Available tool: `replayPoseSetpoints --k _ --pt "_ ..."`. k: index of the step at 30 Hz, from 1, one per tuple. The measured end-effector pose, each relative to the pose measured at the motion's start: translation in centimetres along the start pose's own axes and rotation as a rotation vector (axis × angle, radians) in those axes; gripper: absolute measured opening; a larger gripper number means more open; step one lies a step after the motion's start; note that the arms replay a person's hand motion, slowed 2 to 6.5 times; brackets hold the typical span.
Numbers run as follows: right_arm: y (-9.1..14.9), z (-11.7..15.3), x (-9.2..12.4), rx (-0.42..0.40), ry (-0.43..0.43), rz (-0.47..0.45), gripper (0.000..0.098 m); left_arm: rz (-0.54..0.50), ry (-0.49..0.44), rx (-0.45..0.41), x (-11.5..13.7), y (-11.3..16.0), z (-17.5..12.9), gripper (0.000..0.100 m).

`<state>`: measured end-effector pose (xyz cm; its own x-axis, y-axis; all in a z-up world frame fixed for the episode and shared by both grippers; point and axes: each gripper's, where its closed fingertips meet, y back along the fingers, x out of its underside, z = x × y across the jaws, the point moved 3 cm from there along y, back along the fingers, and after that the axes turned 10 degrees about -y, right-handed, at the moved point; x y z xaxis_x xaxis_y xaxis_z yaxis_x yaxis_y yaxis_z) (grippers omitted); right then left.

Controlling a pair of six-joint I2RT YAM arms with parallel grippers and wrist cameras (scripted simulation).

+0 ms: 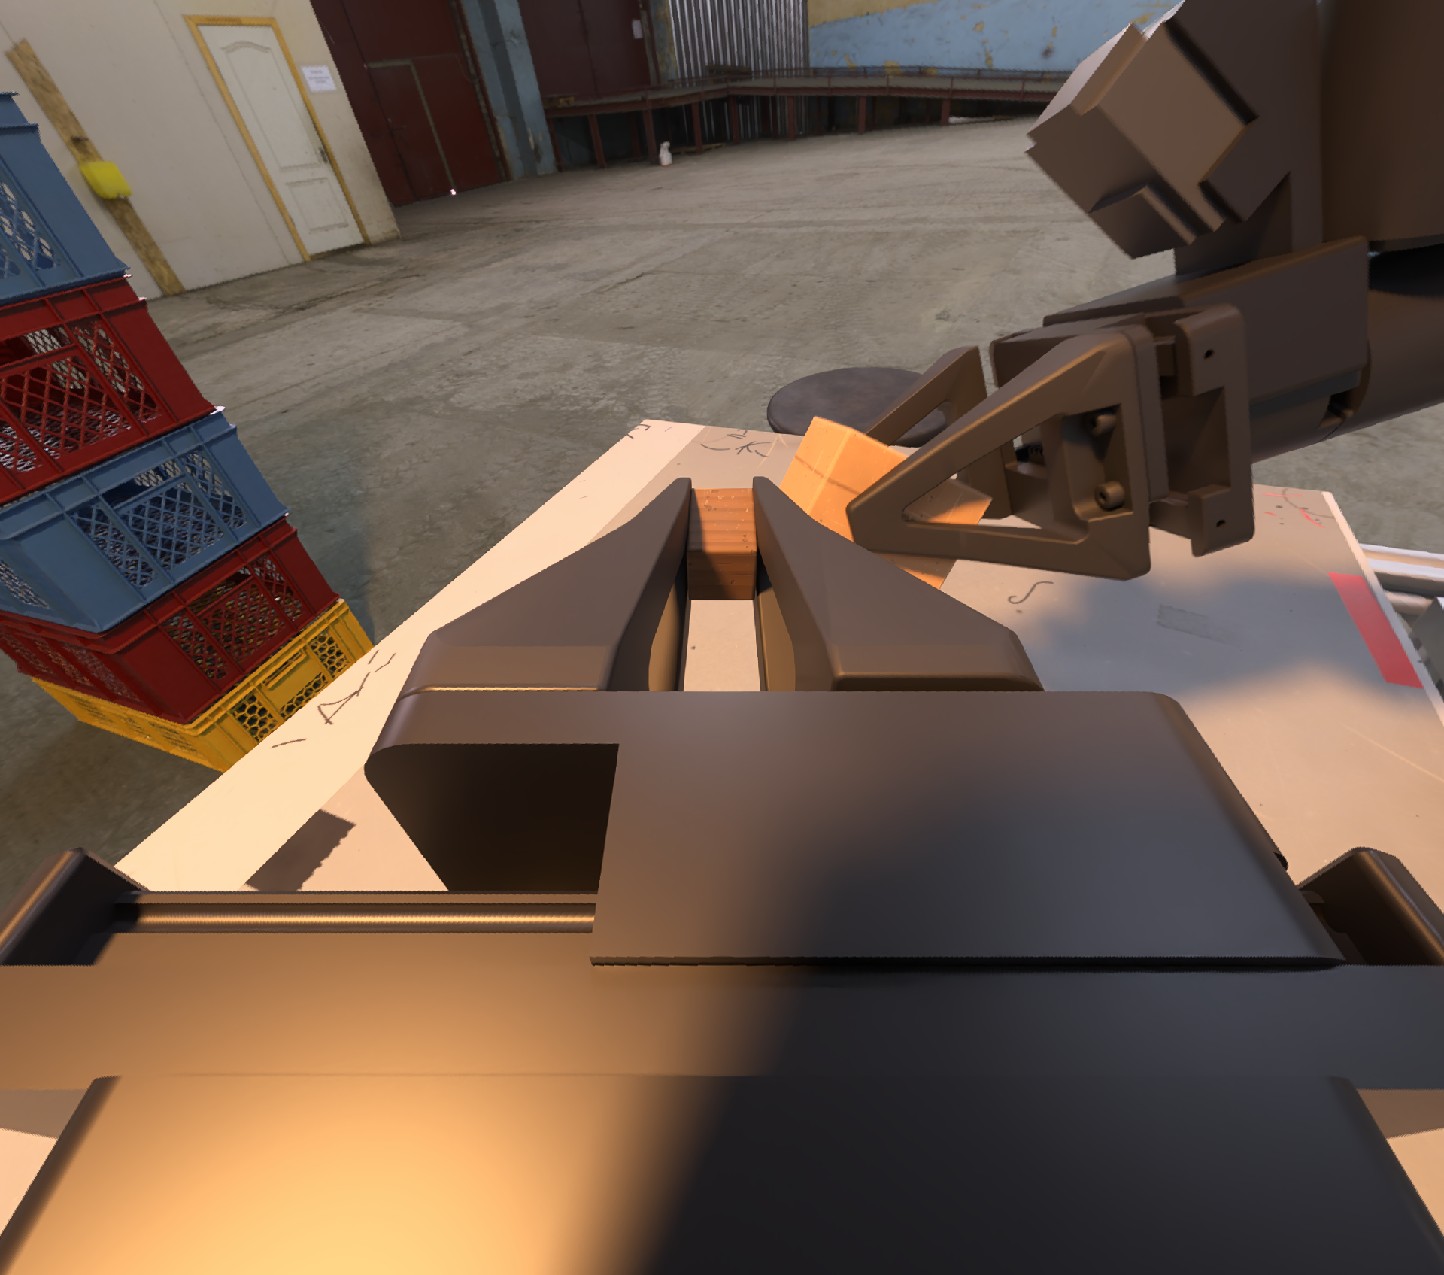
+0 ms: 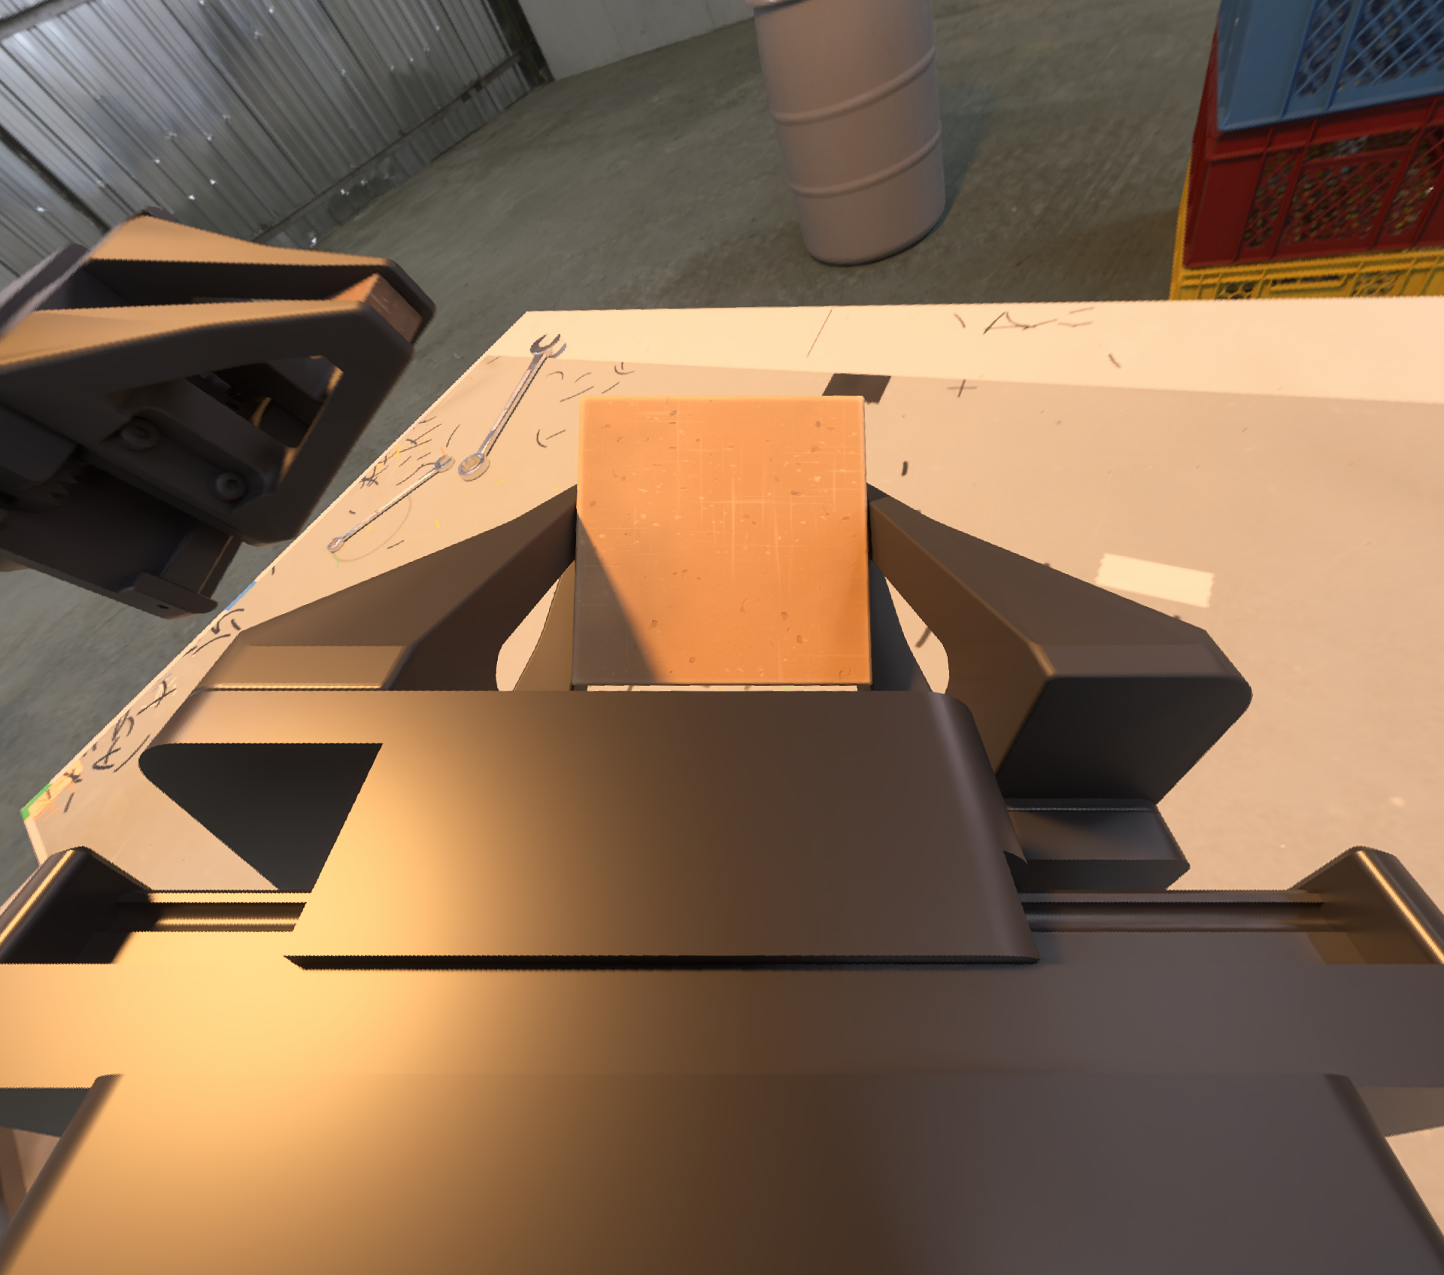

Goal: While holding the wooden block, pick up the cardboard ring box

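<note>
In the left wrist view my left gripper (image 1: 723,495) is shut on a small wooden block (image 1: 723,550), held between its fingertips above the table (image 1: 1172,651). Just to its right, my right gripper (image 1: 867,471) is closed around an orange-brown cardboard ring box (image 1: 828,464), which is tilted. In the right wrist view the box (image 2: 723,573) fills the gap between my right gripper's (image 2: 723,503) fingers, touching both. The left gripper (image 2: 398,307) shows at the left edge of that view with a sliver of the block (image 2: 388,302) at its tip.
Two wrenches (image 2: 508,409) (image 2: 391,507) lie near the table's far left corner. A grey drum (image 2: 852,89) and stacked plastic crates (image 2: 1328,65) stand on the floor beyond the table. A dark round stool (image 1: 836,397) stands past the table's far edge. Red tape (image 1: 1371,628) marks the table's right side.
</note>
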<state>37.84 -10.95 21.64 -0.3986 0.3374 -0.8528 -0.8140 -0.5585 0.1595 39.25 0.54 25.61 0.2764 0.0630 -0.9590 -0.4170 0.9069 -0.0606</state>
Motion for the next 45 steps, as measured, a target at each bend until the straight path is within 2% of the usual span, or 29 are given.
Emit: replayPoseSetpoints --k 8,13,18,24,28,33,45 --pt "-3.3 -1.4 3.4 0.013 -0.037 0.11 0.0501 0.0 -0.035 -0.04 -0.9 1.0 1.3 0.013" --pt "-5.7 -1.9 6.5 0.036 0.008 0.234 0.0501 -0.015 -0.025 -0.067 -1.7 2.0 2.6 0.013" --pt "-6.8 -1.8 8.7 0.057 0.064 0.357 0.0501 -0.023 -0.003 -0.074 -2.0 2.8 3.4 0.013" --pt "-6.4 -1.2 9.1 0.09 0.156 0.46 0.0501 -0.022 0.017 -0.07 -2.0 3.1 3.8 0.013" --pt "-5.6 -1.2 8.7 0.146 0.226 0.537 0.0501 -0.024 0.024 -0.064 -2.2 3.2 4.0 0.013" --pt "-4.8 -1.6 8.5 0.209 0.275 0.646 0.0501 -0.019 0.034 -0.055 -2.2 3.2 4.2 0.013" --pt "-3.7 -3.9 9.7 0.317 0.383 0.994 0.0501 -0.003 0.043 -0.069 -2.0 3.8 5.1 0.013"
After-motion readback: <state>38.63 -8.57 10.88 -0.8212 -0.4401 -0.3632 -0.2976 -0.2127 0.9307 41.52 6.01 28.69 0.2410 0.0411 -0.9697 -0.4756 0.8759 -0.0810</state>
